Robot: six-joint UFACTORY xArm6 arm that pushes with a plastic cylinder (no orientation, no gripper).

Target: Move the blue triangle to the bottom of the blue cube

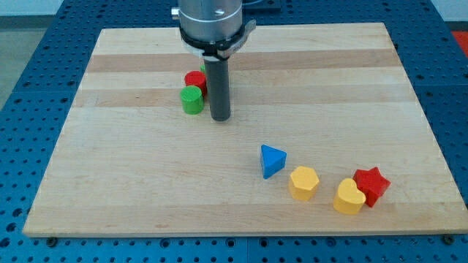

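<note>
The blue triangle (273, 161) lies on the wooden board (131, 190), right of centre and toward the view's bottom. My tip (221, 117) rests on the board up and to the left of the triangle, well apart from it. The tip stands just right of a green cylinder (192, 100) and a red cylinder (195, 79), which sit close together. No blue cube shows in the view; the arm's body (212, 22) hides part of the board's top.
A yellow hexagon (304, 183) sits just right of and below the blue triangle. A yellow heart (349, 197) and a red star (371, 185) touch each other farther right, near the board's bottom edge. Blue perforated table surrounds the board.
</note>
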